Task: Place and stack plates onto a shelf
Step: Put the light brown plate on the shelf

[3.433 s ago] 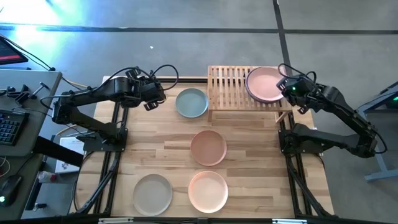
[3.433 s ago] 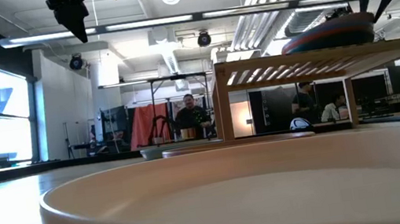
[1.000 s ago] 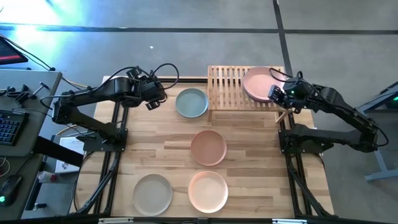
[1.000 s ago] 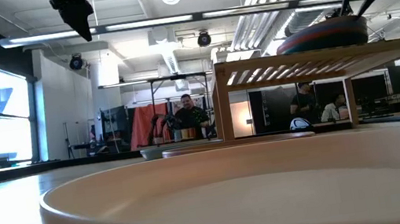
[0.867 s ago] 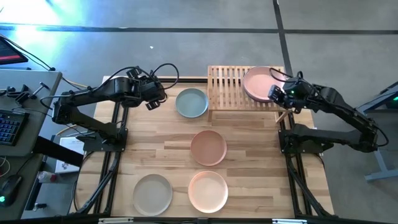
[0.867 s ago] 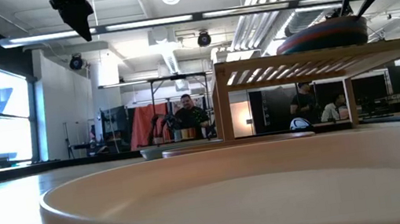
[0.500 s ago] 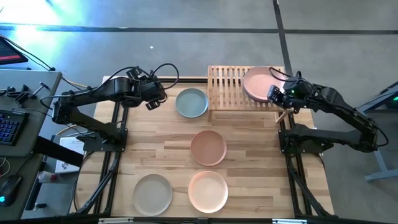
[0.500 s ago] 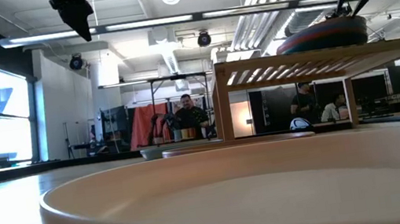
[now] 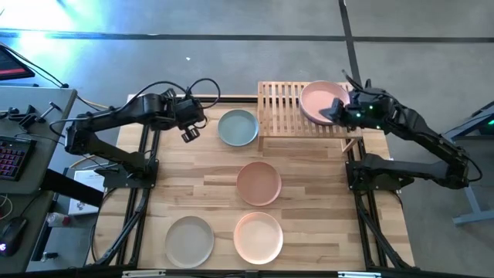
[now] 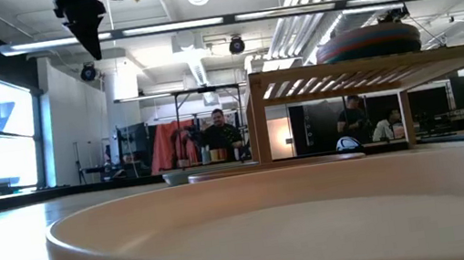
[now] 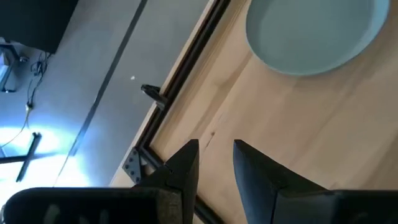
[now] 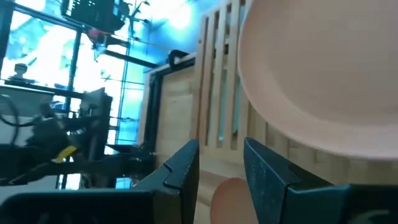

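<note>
My right gripper (image 9: 337, 110) hangs over the stack of plates (image 9: 319, 101) on the right end of the shelf (image 9: 284, 108), fingers parted and holding nothing — I'd lift straight up before swinging away, so a fingertip can't catch the pink top plate's rim. My left gripper (image 9: 190, 133), also spread and empty, waits above bare tabletop (image 9: 193, 174) beside the grey-blue plate (image 9: 237, 127). The shelf's left half is free, and the three other plates sit well apart — room for a clean approach.

No writing can be read — anywhere here.
</note>
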{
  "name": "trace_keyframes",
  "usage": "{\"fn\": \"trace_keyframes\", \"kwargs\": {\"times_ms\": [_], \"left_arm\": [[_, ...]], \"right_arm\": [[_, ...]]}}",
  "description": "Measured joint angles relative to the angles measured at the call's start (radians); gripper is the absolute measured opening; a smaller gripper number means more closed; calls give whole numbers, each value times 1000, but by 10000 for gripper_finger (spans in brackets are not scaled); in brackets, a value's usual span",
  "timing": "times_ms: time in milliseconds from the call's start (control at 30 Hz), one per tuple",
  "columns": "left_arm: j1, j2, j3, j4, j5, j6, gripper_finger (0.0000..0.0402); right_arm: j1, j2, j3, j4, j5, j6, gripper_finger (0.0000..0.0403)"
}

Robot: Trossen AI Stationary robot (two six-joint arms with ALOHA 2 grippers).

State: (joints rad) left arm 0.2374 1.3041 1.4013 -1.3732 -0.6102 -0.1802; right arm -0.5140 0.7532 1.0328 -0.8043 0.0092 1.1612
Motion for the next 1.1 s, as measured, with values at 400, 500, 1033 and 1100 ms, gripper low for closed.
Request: {"fn": "trace_keyframes", "kwargs": {"times_ms": [400,500,1033,1100], "left_arm": [[45,1,-68,3,91,16,90],[45,0,-83,14,113,16,90],[44,0,-113,36,285,-60,90],[44,0,-113,36,321,-104,90]], "right_arm": [[127,9,0,366,-40,-75,105],[215,39,0,475,-36,-112,105],[569,302,0,502,23,-246,105],[595,330,0,503,11,-274,105]]}}
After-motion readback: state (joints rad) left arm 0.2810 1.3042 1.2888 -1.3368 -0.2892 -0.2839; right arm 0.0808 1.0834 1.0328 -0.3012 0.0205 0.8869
